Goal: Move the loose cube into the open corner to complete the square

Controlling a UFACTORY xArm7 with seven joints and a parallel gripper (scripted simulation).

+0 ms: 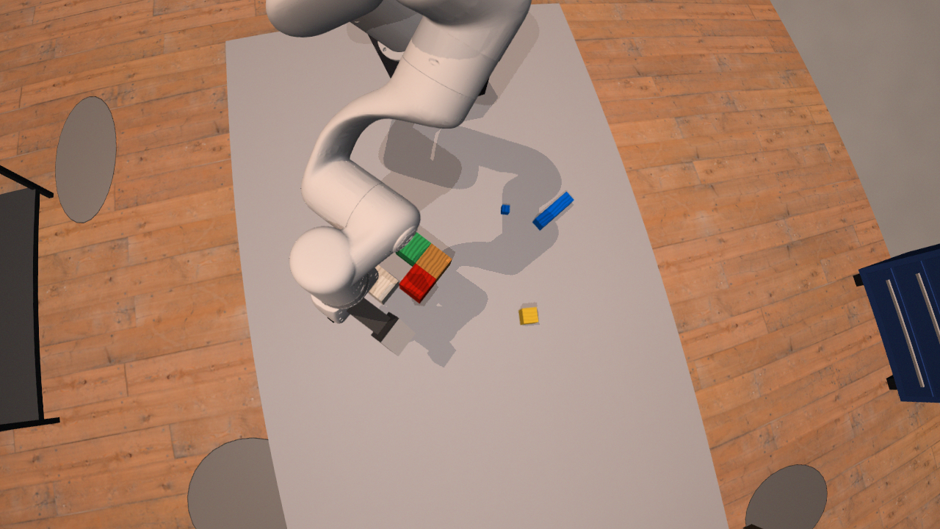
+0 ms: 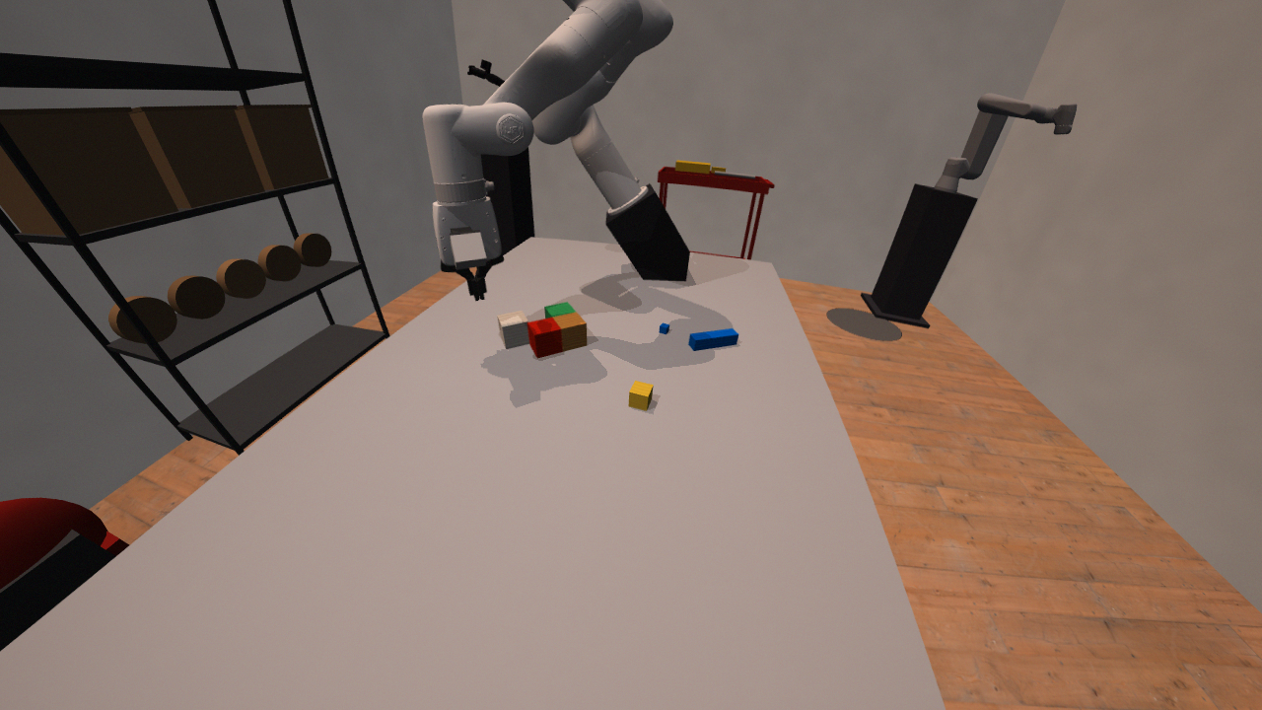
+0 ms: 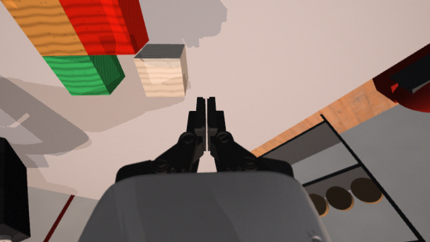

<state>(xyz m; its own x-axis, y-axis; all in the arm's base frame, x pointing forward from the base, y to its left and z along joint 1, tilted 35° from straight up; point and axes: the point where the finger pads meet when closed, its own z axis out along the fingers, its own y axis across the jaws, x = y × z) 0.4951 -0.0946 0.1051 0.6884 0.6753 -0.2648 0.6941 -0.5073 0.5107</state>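
The loose white cube [image 1: 383, 283] [image 2: 513, 329] [image 3: 162, 78] rests on the table beside the open corner. A gap separates it from the green cube [image 1: 413, 247] [image 2: 558, 310] [image 3: 75, 75]; it stands close to a corner of the red cube [image 1: 417, 283] [image 2: 545, 337] [image 3: 97, 27], contact unclear. The orange cube [image 1: 435, 260] [image 2: 573, 332] [image 3: 47, 33] joins green and red in an L. My gripper [image 2: 477, 296] [image 3: 206, 109] is shut and empty, above the table and off to the white cube's side. The arm hides the fingertips in the top view.
A small blue cube [image 1: 504, 209] [image 2: 665, 328] and a blue bar [image 1: 552, 210] [image 2: 713, 338] lie to the right of the group. A yellow cube [image 1: 529, 315] [image 2: 640, 395] stands nearer the front. A shelf rack [image 2: 264, 278] stands beyond the table's left edge.
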